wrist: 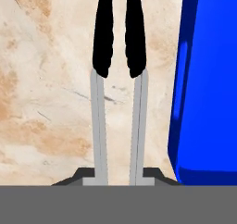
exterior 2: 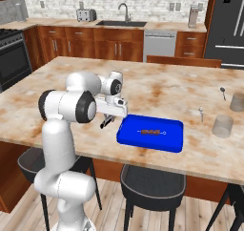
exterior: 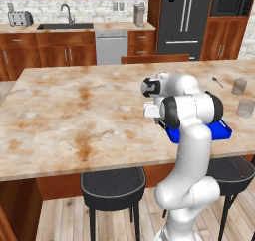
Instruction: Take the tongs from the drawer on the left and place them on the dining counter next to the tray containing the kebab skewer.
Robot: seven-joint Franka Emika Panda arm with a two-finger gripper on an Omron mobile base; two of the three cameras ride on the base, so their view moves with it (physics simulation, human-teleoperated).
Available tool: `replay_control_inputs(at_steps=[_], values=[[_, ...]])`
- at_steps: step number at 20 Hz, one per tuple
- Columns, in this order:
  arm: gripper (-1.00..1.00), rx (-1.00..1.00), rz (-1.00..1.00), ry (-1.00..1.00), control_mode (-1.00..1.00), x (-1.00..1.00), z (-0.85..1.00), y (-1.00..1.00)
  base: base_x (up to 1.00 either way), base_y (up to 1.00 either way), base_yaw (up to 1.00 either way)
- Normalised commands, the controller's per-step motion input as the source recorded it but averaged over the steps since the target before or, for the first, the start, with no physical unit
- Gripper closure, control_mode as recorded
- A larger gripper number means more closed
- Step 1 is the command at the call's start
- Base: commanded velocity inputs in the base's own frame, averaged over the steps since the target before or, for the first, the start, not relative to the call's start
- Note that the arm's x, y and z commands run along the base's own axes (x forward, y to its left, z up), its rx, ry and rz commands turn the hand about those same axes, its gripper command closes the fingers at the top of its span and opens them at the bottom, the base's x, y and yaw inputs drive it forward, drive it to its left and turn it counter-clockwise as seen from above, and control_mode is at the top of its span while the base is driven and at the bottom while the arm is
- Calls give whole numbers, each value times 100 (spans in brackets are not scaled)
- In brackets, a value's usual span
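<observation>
Two thin grey metal arms with black ribbed ends, the long slim tongs [wrist: 118, 79], run straight up the hand view from between the dark finger tips, over the beige, rust-blotched marble dining counter [exterior: 74, 110]. The white arm's two-finger gripper [exterior 2: 108, 120] is drawn nearly together around the tongs' grey arms, holding them near the counter's front edge. Just right of it lies the bright blue, low rectangular tray [exterior 2: 151, 133], its rounded wall close beside the tongs but not touching them. A small thin kebab skewer [exterior 2: 151, 131] with brownish bits lies inside that tray. Farther right stand two small grey cups [exterior 2: 223, 125].
</observation>
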Motion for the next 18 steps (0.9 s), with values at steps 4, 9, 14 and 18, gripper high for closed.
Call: replay_control_inputs(at_steps=[4,9,14,18], values=[[100,0,-1,0,-100,0,-41,0,0,0,0],[100,0,4,0,-100,0,-25,0,0,0,0],[100,0,3,0,-100,0,-8,0,0,0,0],[100,0,0,0,-100,0,0,0,0,0,0]])
